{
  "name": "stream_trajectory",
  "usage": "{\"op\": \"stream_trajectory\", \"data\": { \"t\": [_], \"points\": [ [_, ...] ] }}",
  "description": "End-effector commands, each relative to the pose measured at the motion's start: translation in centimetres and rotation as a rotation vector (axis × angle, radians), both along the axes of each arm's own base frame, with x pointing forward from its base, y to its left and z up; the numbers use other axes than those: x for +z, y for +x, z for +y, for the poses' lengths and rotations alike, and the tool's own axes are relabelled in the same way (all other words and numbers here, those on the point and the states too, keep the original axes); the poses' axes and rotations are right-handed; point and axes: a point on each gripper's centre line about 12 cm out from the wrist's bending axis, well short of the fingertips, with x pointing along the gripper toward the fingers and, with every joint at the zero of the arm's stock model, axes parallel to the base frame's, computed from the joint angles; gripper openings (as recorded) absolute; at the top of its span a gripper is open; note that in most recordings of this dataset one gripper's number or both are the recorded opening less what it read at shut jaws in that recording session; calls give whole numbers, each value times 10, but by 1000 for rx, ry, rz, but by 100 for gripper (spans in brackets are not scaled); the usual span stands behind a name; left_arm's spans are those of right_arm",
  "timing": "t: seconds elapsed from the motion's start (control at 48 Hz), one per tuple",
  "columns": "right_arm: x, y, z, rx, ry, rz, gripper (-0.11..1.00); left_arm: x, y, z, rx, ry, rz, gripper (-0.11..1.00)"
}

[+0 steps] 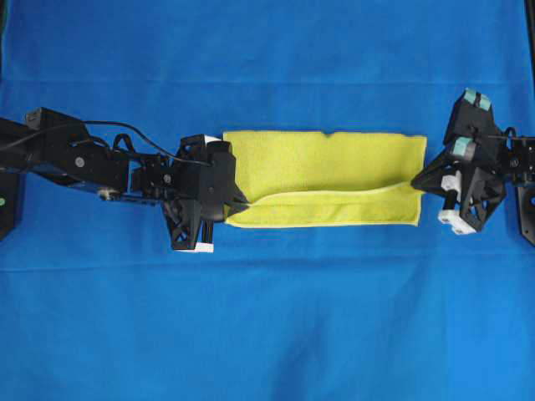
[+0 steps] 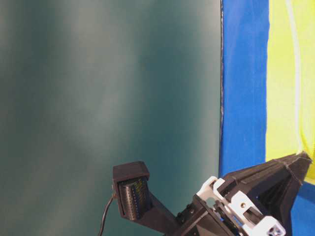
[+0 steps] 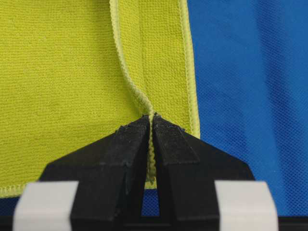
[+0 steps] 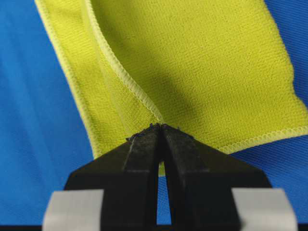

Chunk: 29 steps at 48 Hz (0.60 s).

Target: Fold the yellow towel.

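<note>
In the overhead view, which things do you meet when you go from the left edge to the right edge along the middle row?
Left gripper, shut on the towel's left end → yellow towel → right gripper, shut on its right end. The blue cloth lies under all of them.

1. Overhead view: no text, label, brand, number or sign can be read.
2. Table-level view: none legible.
3. Left wrist view: none legible.
4. Right wrist view: none legible.
</note>
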Motion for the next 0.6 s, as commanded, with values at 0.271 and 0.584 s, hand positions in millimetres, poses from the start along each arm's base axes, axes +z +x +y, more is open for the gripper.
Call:
{"op": "stream_trajectory", "data": {
  "t": [0.271,0.584],
  "points": [
    [6,9,9,19,21,-29,3,8,2,-2,-1,-3,-25,7],
    [21,14,26,87,33,-61,59,40,0,-4,-12,1,-60,44]
  ]
}}
